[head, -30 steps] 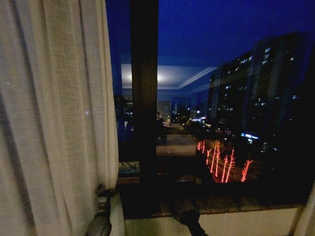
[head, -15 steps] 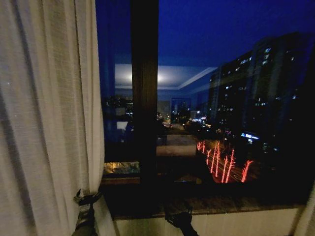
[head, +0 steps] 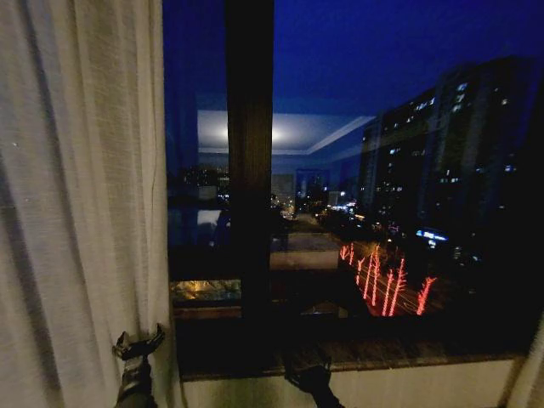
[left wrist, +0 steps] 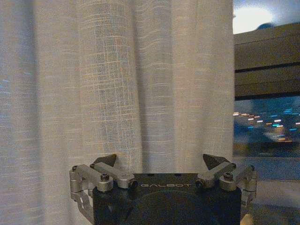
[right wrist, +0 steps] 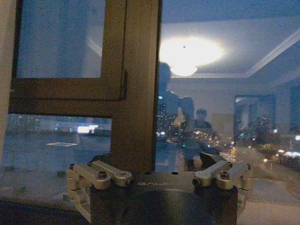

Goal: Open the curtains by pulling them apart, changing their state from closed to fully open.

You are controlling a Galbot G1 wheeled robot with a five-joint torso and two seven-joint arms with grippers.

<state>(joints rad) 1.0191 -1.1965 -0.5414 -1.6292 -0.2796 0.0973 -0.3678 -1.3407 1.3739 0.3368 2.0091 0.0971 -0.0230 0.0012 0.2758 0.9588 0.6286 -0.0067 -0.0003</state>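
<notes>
The left curtain [head: 76, 204], a sheer cream-white pleated panel, hangs over the left third of the head view. My left gripper [head: 138, 346] sits low against its inner edge, fingers spread open. In the left wrist view the curtain [left wrist: 117, 79] hangs right in front of the open left gripper [left wrist: 159, 161], with nothing clamped. My right gripper [head: 308, 372] is low in the middle, in front of the window sill. The right wrist view shows the right gripper [right wrist: 154, 159] open and facing the window post [right wrist: 136, 84]. A sliver of the right curtain [head: 532, 374] shows at the far right.
A dark vertical window post [head: 249, 161] divides the glass, which shows a night city and reflected ceiling lights. A stone sill [head: 382, 353] runs below the window, with a pale wall [head: 408, 387] under it.
My left gripper has moved to the left along the bottom, and the left curtain's inner edge has moved left with it, uncovering more glass. The right gripper has barely moved.
</notes>
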